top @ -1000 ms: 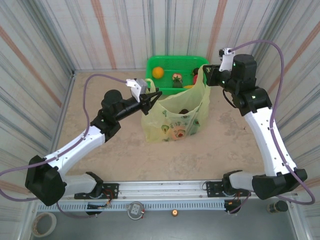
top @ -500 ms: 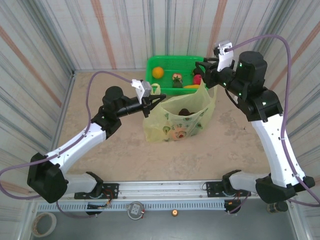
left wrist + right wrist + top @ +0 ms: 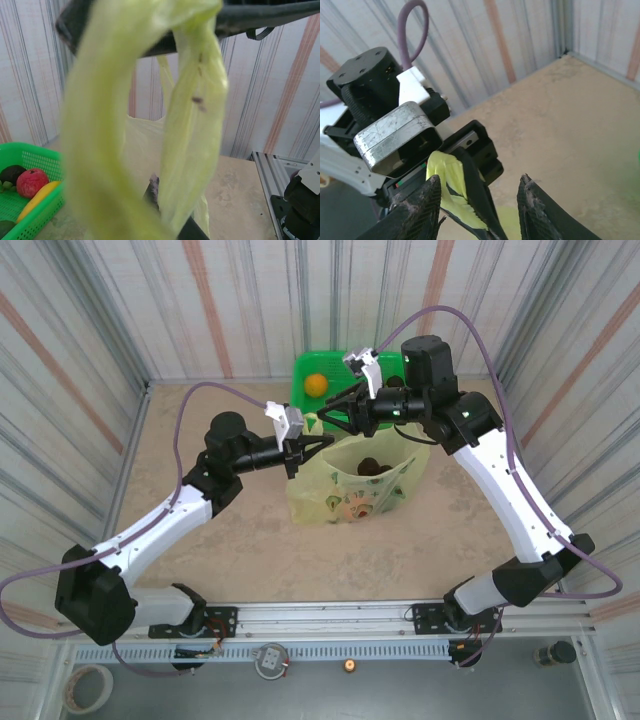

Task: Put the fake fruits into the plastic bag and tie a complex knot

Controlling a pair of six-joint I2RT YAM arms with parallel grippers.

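Right tool (image 3: pixel 328 418) now beside left tool (image 3: pixel 316 446), bag (image 3: pixel 350 485)

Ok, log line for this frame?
left gripper: shut on bag handle | right gripper: open, beside left | fruits: some bagged, some in basket

- plastic bag (image 3: pixel 350 485): translucent yellow-green with small dark prints
- basket (image 3: pixel 30 212) beside the bag: bright green
- fruits in that basket: red (image 3: pixel 30 182), yellow (image 3: pixel 37 199), orange (image 3: pixel 316 385)

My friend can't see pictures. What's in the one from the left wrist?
A yellow-green bag handle hangs in a loop over a dark gripper finger, close up and blurry. At lower left, a green basket holds fruits.
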